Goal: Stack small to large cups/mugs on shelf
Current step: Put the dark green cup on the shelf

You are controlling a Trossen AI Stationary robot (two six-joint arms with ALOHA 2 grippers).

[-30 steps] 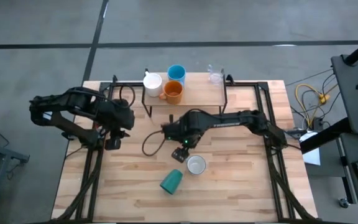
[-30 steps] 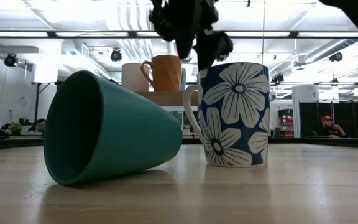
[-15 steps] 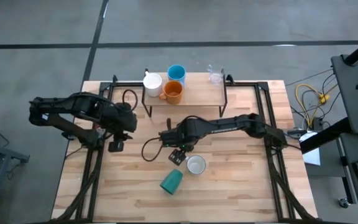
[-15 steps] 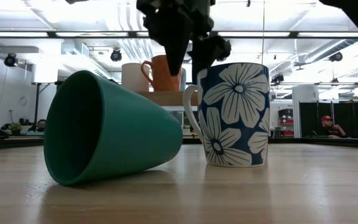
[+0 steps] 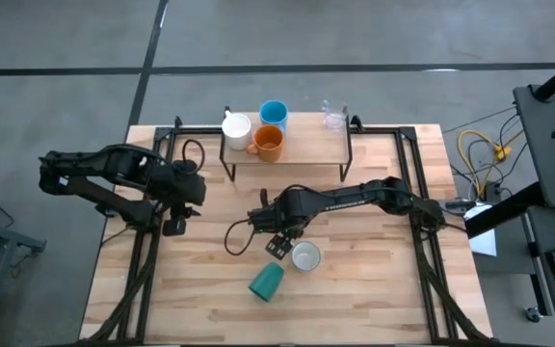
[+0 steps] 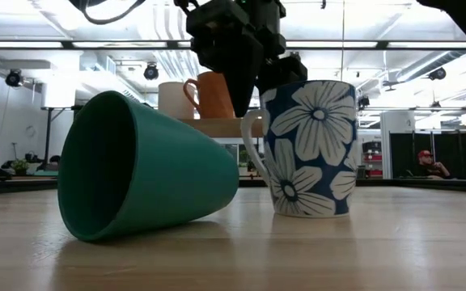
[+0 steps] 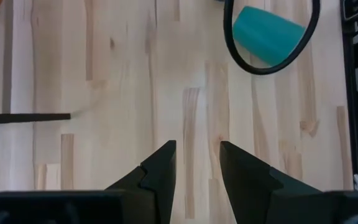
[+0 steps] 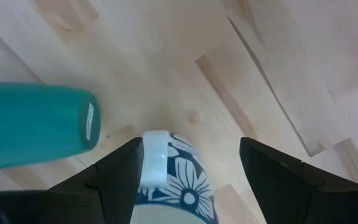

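A mug with white flowers on dark blue and a greyish inside (image 5: 303, 255) stands on the table, also in the low view (image 6: 310, 149). A dark green cup (image 5: 266, 280) lies on its side next to it. My right gripper (image 5: 277, 244) is open and low over the flower mug, its fingers on either side of the handle and rim (image 8: 191, 146). The shelf (image 5: 306, 145) at the far side bears a white mug (image 5: 236, 126), a light blue mug (image 5: 274, 113), an orange mug (image 5: 269, 143) and a clear glass (image 5: 333, 118). My left gripper (image 5: 174, 224) is open and empty (image 7: 197, 165). My right gripper comes at the flower mug from above, pointing down. One open finger (image 8: 120, 177) stands right beside the handle (image 8: 156, 155), the other (image 8: 278, 180) beyond the rim. The mug stands on the table and leans slightly (image 6: 310, 149). Which finger touches it I cannot tell.
The green cup's open mouth faces the near side (image 6: 95, 170), close to the flower mug's left. A black cable loop (image 5: 242, 231) hangs from the right arm. Black frame rails (image 5: 422, 251) run along the table's left and right sides. Bare wood lies near the front edge.
My right gripper has gone down and toward the table's near edge, onto the flower mug. The mug has shifted a little and now leans slightly, still standing on the table. My left arm has come down a little.
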